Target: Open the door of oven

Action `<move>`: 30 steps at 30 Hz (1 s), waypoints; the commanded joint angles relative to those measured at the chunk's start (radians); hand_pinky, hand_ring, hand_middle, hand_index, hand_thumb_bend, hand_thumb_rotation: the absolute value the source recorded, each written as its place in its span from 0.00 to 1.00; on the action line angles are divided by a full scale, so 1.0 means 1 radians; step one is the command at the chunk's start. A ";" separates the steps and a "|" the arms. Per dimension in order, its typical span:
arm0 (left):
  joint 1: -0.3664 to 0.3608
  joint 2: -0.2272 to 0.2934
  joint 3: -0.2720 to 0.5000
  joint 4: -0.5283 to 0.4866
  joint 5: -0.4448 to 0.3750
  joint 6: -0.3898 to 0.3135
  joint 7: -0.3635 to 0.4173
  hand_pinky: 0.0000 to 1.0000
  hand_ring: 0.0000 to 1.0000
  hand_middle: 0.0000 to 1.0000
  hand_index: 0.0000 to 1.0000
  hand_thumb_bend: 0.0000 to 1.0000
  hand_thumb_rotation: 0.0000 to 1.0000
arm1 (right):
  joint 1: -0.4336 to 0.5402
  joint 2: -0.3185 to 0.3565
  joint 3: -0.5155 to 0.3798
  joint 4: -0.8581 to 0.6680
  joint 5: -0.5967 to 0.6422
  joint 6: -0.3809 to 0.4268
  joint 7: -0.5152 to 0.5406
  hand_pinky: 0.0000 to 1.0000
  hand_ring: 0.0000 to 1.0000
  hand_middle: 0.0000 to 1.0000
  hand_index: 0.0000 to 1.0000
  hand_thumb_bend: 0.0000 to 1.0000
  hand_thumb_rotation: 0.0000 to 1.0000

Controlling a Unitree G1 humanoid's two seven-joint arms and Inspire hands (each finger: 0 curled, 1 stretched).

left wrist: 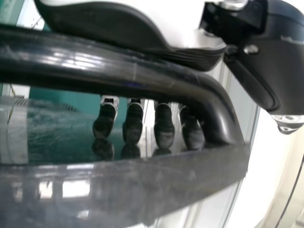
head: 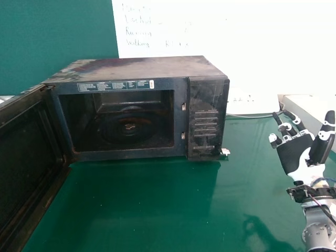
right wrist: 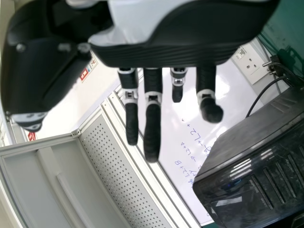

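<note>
**Microwave oven's door stands wide open, left hand at its handle**

The microwave oven sits on the green tabletop, with its door swung out to the left side of the head view. Its dark cavity is exposed, with a round turntable on the floor and a printed label strip above the opening. The control panel stands on the right of the cavity.

In the left wrist view, the left hand is at the black bar handle. Its fingers are extended rather than clenched, passing behind the bar with their tips at the door's glossy front (which mirrors them rather neatly). The thumb sticks out beyond the handle's curved end, not wrapped round it.

The right hand is raised at the right side of the head view, apart from the oven. Its fingers are released and spread, some slightly bent, and grasp nothing.

Behind the oven is a whiteboard with handwriting. The right wrist view also takes in a wall socket and a perforated metal panel.
</note>
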 commanded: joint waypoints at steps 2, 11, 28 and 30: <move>-0.152 0.041 0.180 0.015 -0.309 0.012 0.219 0.20 0.31 0.41 0.51 0.97 0.65 | -0.033 -0.026 -0.014 0.043 0.023 0.019 0.035 0.53 0.46 0.53 0.56 1.00 0.81; -0.215 0.029 0.171 0.046 -0.264 -0.013 0.299 0.28 0.45 0.53 0.61 0.98 0.70 | -0.047 -0.022 -0.015 0.069 0.013 0.005 0.038 0.53 0.46 0.53 0.56 1.00 0.83; -0.256 -0.024 0.089 -0.042 -0.265 -0.132 0.771 0.35 0.54 0.61 0.67 0.85 0.76 | -0.054 -0.017 -0.023 0.077 0.016 0.012 0.045 0.52 0.46 0.53 0.56 1.00 0.81; -0.260 -0.021 0.084 -0.044 -0.279 -0.136 0.789 0.34 0.53 0.61 0.66 0.83 0.76 | -0.054 -0.017 -0.024 0.079 0.015 0.010 0.046 0.52 0.46 0.53 0.56 1.00 0.81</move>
